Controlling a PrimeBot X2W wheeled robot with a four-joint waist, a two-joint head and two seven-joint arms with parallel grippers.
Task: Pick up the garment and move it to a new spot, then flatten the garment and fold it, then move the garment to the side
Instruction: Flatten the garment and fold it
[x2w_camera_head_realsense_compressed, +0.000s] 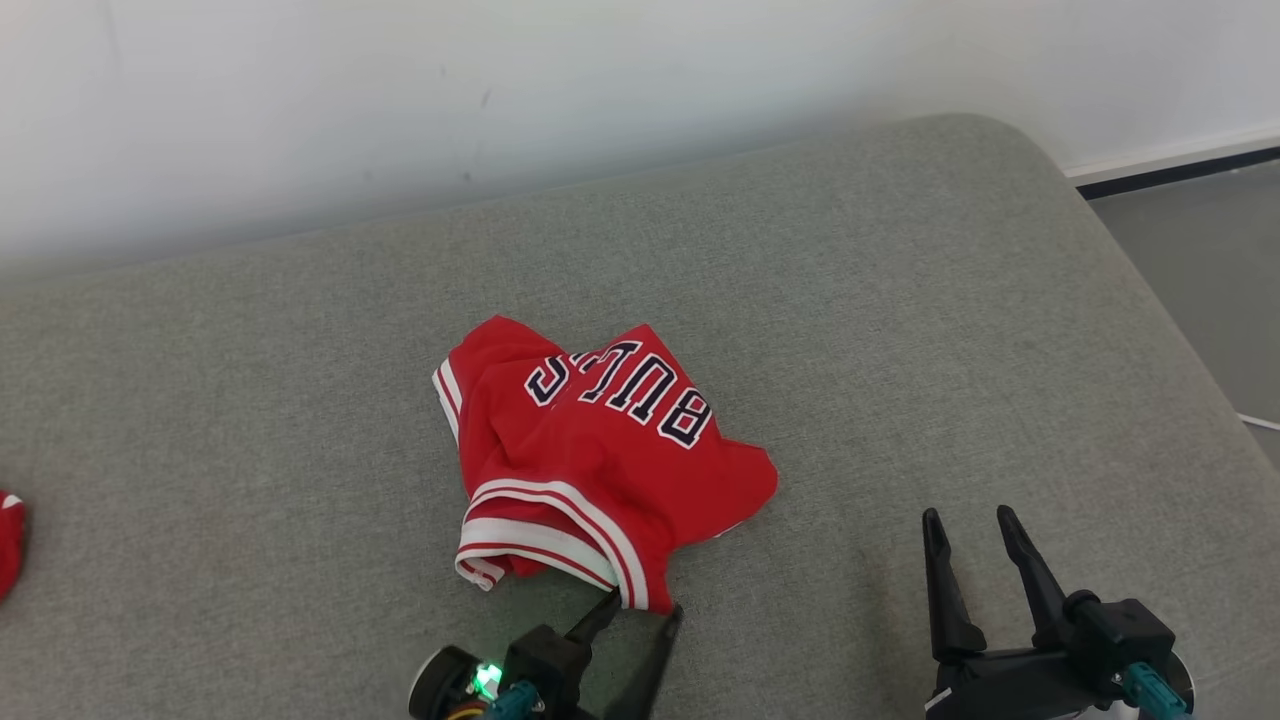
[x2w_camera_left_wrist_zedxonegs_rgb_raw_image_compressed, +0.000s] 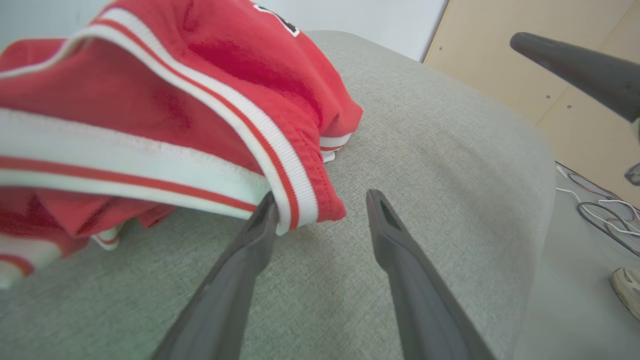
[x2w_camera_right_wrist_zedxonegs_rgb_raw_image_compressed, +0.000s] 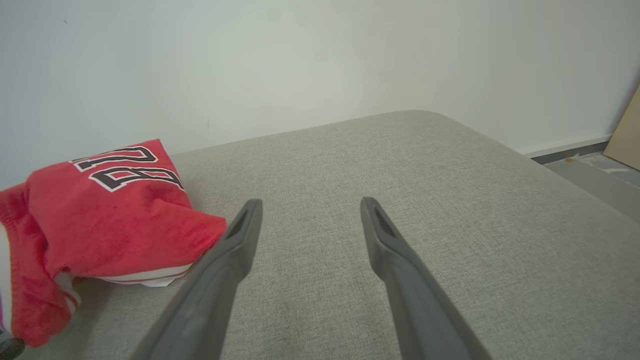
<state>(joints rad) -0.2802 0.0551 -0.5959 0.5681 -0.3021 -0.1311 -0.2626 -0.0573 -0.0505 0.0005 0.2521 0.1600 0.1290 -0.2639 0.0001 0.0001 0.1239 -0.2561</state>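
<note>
While my left gripper (x2w_camera_head_realsense_compressed: 645, 603) stands wide at the near edge of the couch (x2w_camera_head_realsense_compressed: 950, 300), the striped hem (x2w_camera_left_wrist_zedxonegs_rgb_raw_image_compressed: 300, 192) of the red shirt (x2w_camera_head_realsense_compressed: 600, 450) lies between its fingers (x2w_camera_left_wrist_zedxonegs_rgb_raw_image_compressed: 240, 260), not yet pinched. Right of it, my right gripper (x2w_camera_head_realsense_compressed: 968, 514) hangs wide over bare couch. Beyond, the shirt sits crumpled mid-couch. I judge this the first pick-up: next, close on the hem and lift.

Grey fabric cushion (x2w_camera_head_realsense_compressed: 900, 300), rounded corner, vs. white wall (x2w_camera_head_realsense_compressed: 300, 100). Red thing (x2w_camera_head_realsense_compressed: 8, 540) at cushion's left edge. On floor: cables (x2w_camera_left_wrist_zedxonegs_rgb_raw_image_compressed: 600, 210), pale shoe (x2w_camera_left_wrist_zedxonegs_rgb_raw_image_compressed: 627, 290). Tan wood panel (x2w_camera_left_wrist_zedxonegs_rgb_raw_image_compressed: 500, 60) nearby.
</note>
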